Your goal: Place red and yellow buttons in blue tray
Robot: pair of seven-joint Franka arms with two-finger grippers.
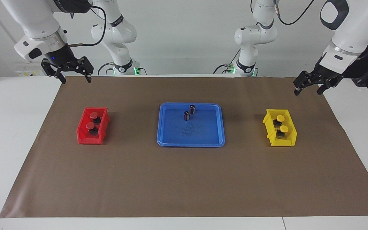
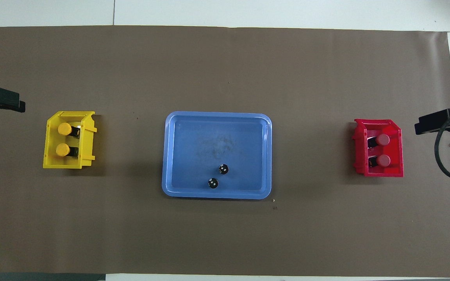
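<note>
Two red buttons (image 1: pixel 93 115) (image 1: pixel 90 126) sit in a small red bin (image 1: pixel 81 134) toward the right arm's end of the table, one nearer to the robots than the other. Two yellow buttons (image 1: pixel 280 118) (image 1: pixel 284 129) sit the same way in a small yellow bin (image 1: pixel 269 127) toward the left arm's end. The blue tray (image 1: pixel 190 144) lies midway between the bins. My right gripper (image 1: pixel 76 80) hangs open and empty over the mat, above and apart from the red bin. My left gripper (image 1: pixel 307 92) hangs open and empty over the mat, above and apart from the yellow bin.
Two small dark cylinders with silvery tops (image 1: pixel 192 109) (image 1: pixel 187 115) stand upright in the tray, in the part nearest the robots. A brown mat (image 1: pixel 184 179) covers most of the white table (image 1: pixel 11 127). A black cable (image 2: pixel 443 156) loops beside the red bin.
</note>
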